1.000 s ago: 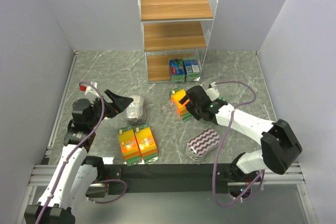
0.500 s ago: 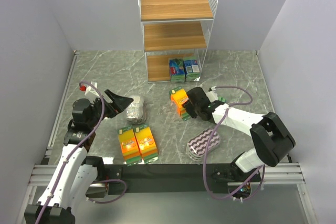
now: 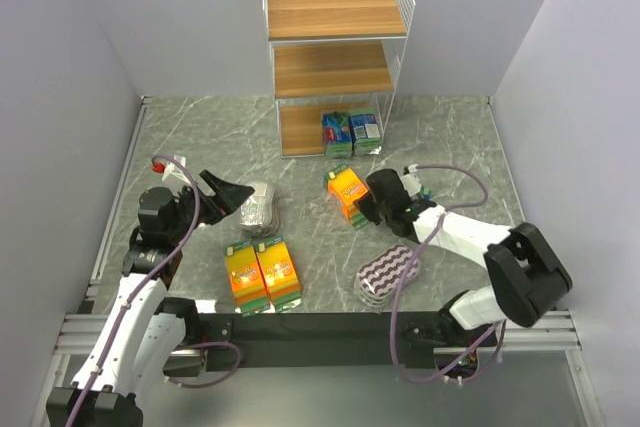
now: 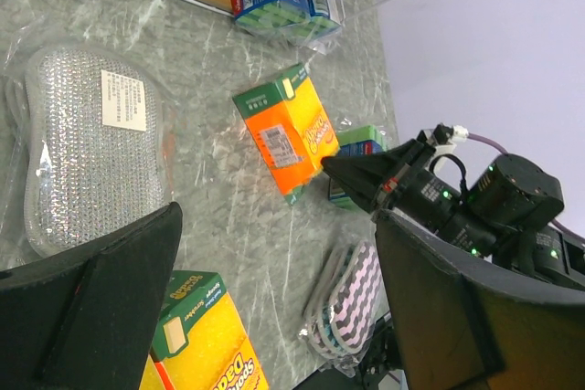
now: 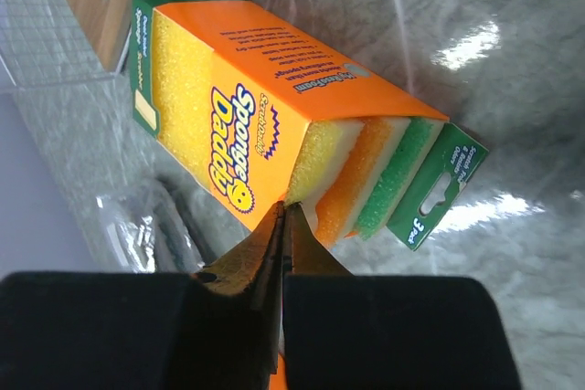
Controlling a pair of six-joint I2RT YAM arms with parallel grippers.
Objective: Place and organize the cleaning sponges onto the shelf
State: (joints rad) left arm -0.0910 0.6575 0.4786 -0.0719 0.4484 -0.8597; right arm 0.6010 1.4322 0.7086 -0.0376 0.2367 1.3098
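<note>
1. Fingers of the right gripper [image 5: 281, 212] are clenched, tips against one orange pack [image 5: 247, 125] lying at the middle of the table [image 3: 450, 147] — whether they pinch its wrap we cannot tell.
2. The left gripper [image 4: 279, 216] hangs spread over the silvery pack [image 4: 91, 148], toward the table's left edge — ready, we judge.
3. The shelf [image 3: 330, 69] holds two blue-green packs [image 3: 350, 133] at its bottom tier's right end.
</note>
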